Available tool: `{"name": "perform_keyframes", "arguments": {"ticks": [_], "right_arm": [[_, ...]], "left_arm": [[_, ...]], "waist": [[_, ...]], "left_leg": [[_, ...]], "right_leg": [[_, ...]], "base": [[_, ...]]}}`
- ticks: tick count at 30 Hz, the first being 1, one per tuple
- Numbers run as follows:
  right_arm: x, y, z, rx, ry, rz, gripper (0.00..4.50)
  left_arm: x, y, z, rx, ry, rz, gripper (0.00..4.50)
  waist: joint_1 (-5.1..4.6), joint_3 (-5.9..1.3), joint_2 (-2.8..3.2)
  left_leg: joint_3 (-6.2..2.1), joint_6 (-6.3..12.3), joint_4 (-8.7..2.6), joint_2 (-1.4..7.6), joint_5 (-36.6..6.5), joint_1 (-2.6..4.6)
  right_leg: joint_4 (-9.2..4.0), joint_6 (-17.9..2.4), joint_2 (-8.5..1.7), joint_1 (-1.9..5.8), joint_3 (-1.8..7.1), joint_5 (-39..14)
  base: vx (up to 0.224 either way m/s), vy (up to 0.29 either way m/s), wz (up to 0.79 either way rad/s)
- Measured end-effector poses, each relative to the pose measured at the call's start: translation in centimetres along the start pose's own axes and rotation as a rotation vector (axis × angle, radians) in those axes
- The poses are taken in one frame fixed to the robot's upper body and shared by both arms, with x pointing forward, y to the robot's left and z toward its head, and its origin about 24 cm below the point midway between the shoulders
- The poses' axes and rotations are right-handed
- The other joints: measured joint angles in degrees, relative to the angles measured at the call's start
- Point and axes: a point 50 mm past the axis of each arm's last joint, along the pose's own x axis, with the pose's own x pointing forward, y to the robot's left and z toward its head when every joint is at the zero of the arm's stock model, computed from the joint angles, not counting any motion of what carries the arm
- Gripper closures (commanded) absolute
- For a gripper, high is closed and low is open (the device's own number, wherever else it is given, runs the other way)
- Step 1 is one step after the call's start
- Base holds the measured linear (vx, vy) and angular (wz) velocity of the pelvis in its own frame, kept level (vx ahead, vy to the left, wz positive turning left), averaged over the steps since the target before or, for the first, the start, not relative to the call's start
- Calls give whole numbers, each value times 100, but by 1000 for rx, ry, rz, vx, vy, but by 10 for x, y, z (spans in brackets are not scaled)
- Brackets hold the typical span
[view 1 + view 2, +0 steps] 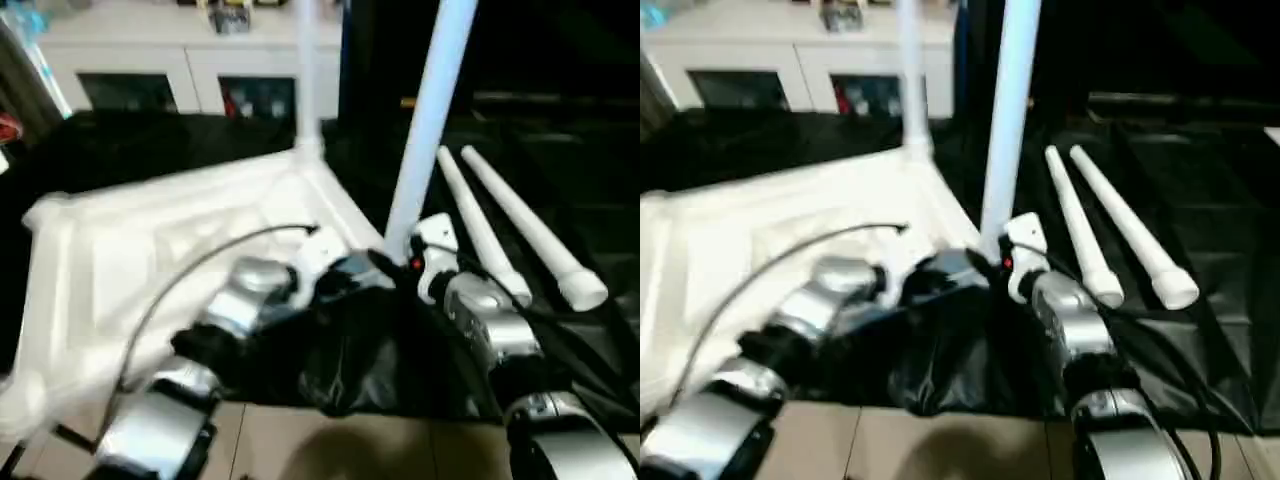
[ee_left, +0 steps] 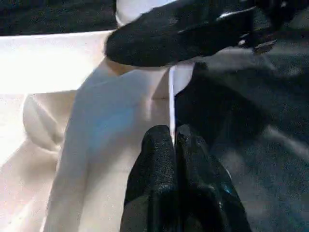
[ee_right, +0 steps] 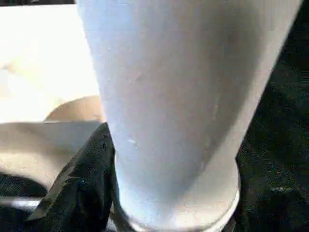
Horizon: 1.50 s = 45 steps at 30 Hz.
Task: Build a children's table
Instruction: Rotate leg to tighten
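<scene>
The right gripper grasps the upright leg at the tabletop's near corner, axis toward twelve o'clock, while the clenched left gripper sits at nine.

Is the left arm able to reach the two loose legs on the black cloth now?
Probably not directly: the loose legs lie beyond the right arm and the upright leg, which stand between.

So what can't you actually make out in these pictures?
- Upright leg: its top is cut off by the head views' upper edge.
- Near corner socket: hidden behind the right gripper and wrist in the head views.
- Cabinet contents: too blurred to identify.
- Tabletop ribbing: washed out.
</scene>
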Motion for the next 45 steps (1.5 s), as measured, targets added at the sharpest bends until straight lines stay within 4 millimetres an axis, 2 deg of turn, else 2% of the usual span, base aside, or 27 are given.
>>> {"name": "perform_keyframes", "arguments": {"ticks": [2,3,9,11,13,15,18,23,27,30,34,37,39,41,43,45], "right_arm": [[3,1,0,4,-10,-35,180],[3,1,1,3,-10,-42,124],[8,4,2,17,-35,-67,89],[8,4,1,-3,-36,-74,65],[8,5,1,-13,-42,-80,65],[5,1,0,-19,-50,-89,57],[-3,-5,0,-32,-66,-84,57],[-15,-14,10,-39,-132,-50,57],[-26,-16,5,-15,-131,6,57],[-39,-22,8,-41,-134,54,57],[-51,-21,12,-72,-129,137,57],[-61,-15,9,-112,-78,245,57],[-65,-11,1,-107,-33,281,57],[-64,-4,-2,-114,-8,328,57],[-61,7,-6,-130,25,372,57],[-58,14,-9,-128,41,388,57]], "left_arm": [[2,1,2,-3,1,15,450],[3,1,2,-5,-1,19,450],[5,1,3,17,-8,30,450],[6,1,3,27,-10,33,450],[7,0,3,43,-13,39,450],[10,-1,5,51,-21,43,406],[14,-3,17,10,-122,67,386],[9,7,27,9,-193,147,352],[-21,36,36,45,-229,287,334],[-57,59,25,56,-203,415,334],[-88,71,6,42,-128,520,334],[-131,84,-14,58,7,657,334],[-150,90,-21,59,69,723,334],[-166,90,-29,66,150,774,334],[-185,87,-42,72,275,820,334],[-195,86,-54,55,352,860,334]], "waist": [[10,-3,6],[12,-4,8],[16,-13,21],[19,-16,32],[28,-14,36],[67,-9,49],[123,2,36],[72,2,36],[78,2,36],[108,2,35],[149,6,22],[116,6,2],[120,3,-11],[110,3,-13],[50,2,-40],[49,6,-50]], "left_leg": [[-2,0,-5,0,0,-1],[-2,0,-7,0,0,-2],[-2,3,-16,0,-2,-5],[-2,3,-18,0,-2,-4],[-2,3,-18,0,-2,-4],[-1,3,-18,-2,-2,-8],[0,7,-13,1,1,-31],[2,20,-11,2,-6,-55],[-4,47,-18,22,11,-97],[-3,48,-20,24,10,-111],[-3,50,-8,25,8,-117],[-2,35,-8,32,-2,-109],[-2,20,-8,35,-9,-104],[2,18,-7,34,-8,-95],[2,16,-9,39,-7,-89],[1,9,-8,40,-3,-90]], "right_leg": [[3,0,0,-2,-2,0],[3,-1,0,-3,-2,1],[4,-9,0,-4,-3,7],[6,-9,0,-4,-4,7],[8,-7,0,-5,-4,6],[6,-4,-2,-4,-2,4],[3,-6,-2,-14,-4,6],[8,-30,-2,-37,-3,30],[19,-21,7,-76,-28,25],[20,-16,8,-92,-31,21],[21,-14,7,-92,-29,20],[24,-12,12,-88,-29,18],[26,-5,14,-86,-30,14],[28,1,14,-81,-25,11],[30,15,18,-80,-24,2],[29,17,20,-80,-23,1]], "base": [[0,0,0],[0,0,0],[0,0,0],[0,0,0],[0,0,0],[0,0,0],[0,0,0],[0,0,0],[0,0,0],[0,0,0],[0,0,0],[0,0,0],[0,0,0],[0,0,0],[0,0,0],[0,0,0]]}}
